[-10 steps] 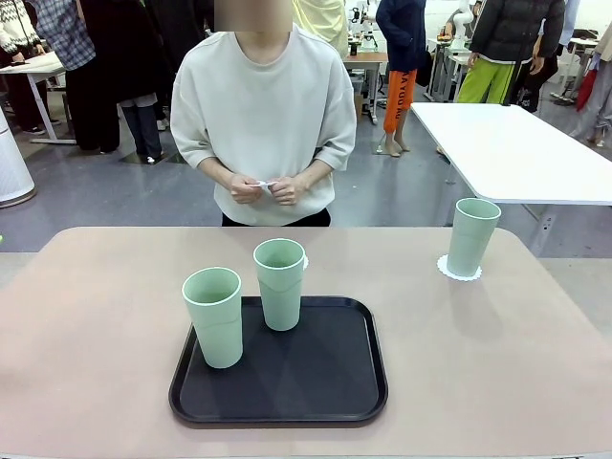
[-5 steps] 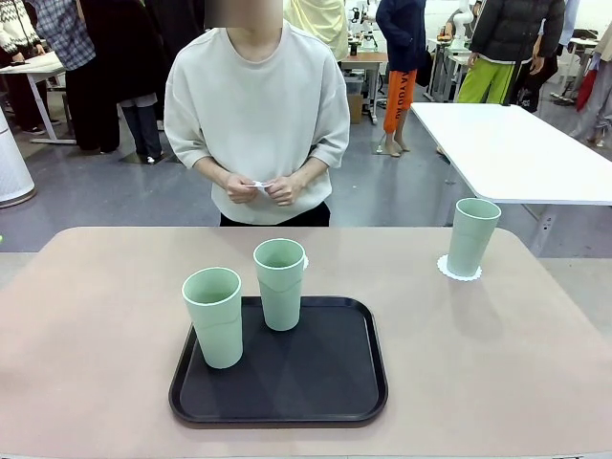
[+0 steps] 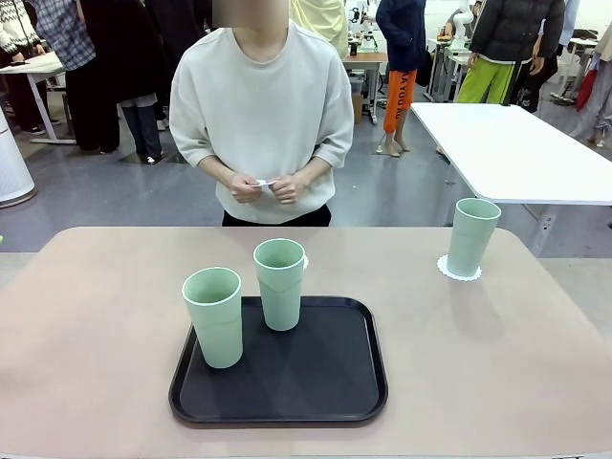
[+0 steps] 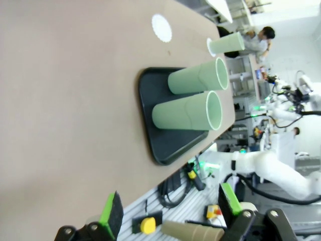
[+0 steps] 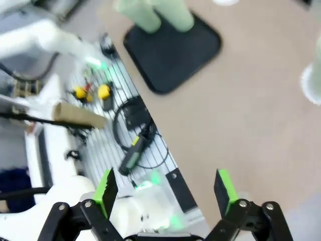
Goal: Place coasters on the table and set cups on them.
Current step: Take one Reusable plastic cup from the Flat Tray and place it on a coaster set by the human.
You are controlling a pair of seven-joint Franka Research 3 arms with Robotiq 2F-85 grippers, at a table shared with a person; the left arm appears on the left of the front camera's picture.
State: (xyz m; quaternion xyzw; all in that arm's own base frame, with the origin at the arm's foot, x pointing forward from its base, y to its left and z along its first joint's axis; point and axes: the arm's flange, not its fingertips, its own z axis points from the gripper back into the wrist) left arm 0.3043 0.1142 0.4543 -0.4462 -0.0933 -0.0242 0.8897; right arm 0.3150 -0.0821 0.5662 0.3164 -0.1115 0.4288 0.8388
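1. Left gripper (image 4: 169,207) hangs off the near edge of the table (image 3: 96,316), jaws wide apart and nothing between them. Both cups (image 4: 188,110) on the tray (image 4: 150,135) are well ahead of it, nowhere near the pads.
2. Right gripper (image 5: 165,187) is the same deal: jaws spread, empty, out past the table edge, with the tray and cups far off at the top of its blurry view.
3. From the front, the two cups stand upright on the black tray, one at its front left, the other near its back edge.
4. Third cup (image 3: 472,236) stands on a coaster (image 3: 459,269) far right, well apart from the tray.
5. Bare coaster (image 4: 161,27) lies flat on the table just behind the tray, mostly hidden by the back cup from the front.
6. Person's hands (image 3: 265,187) are together at the waist, well back from the table, pinching something small and white (image 3: 262,182). Looks like another coaster, but too small to say for sure.
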